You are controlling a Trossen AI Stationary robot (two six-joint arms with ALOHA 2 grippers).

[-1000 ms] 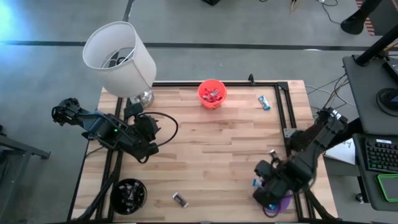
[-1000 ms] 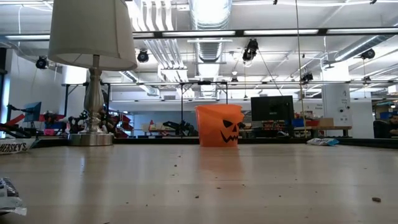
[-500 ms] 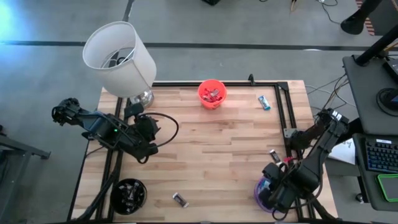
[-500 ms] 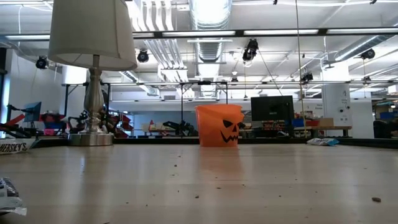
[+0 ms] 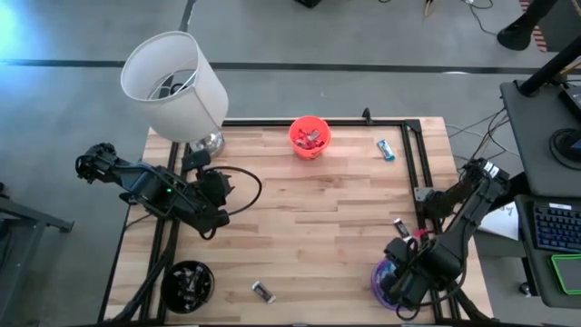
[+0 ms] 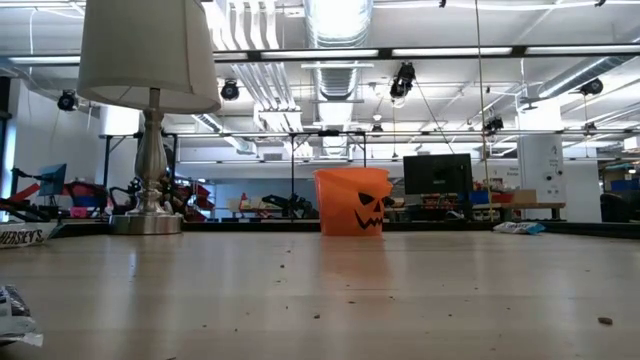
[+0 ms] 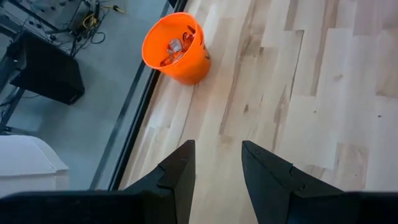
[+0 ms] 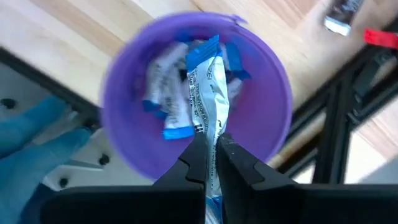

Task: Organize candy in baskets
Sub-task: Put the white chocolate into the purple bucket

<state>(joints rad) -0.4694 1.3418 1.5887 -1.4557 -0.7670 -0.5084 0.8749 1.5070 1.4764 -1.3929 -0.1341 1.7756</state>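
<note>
Overhead, high view: the right gripper (image 5: pixel 402 283) hangs over the purple basket (image 5: pixel 385 282) at the desk's (image 5: pixel 318 236) near right corner; the left gripper (image 5: pixel 207 224) waits above the left side of the desk.
High view, baskets: the orange basket (image 5: pixel 309 136) stands at the far edge with candy inside; the black basket (image 5: pixel 188 283) sits at the near left corner.
High view, loose candy: a blue candy (image 5: pixel 387 149) lies near the far right corner, a dark candy (image 5: pixel 263 292) near the front edge, a silver candy (image 5: pixel 400 228) just beside the right arm.
Low view: the orange basket (image 6: pixel 352 201) shows a jack-o'-lantern face; a lamp (image 6: pixel 150 110) stands to one side.
Left wrist view: the fingers (image 7: pixel 180 171) stand apart, holding nothing, above bare wood.
Right wrist view: the fingers (image 8: pixel 196 163) are pinched on a blue-and-silver candy (image 8: pixel 208 87) above the purple basket (image 8: pixel 124 81), which holds blue and white candies.
</note>
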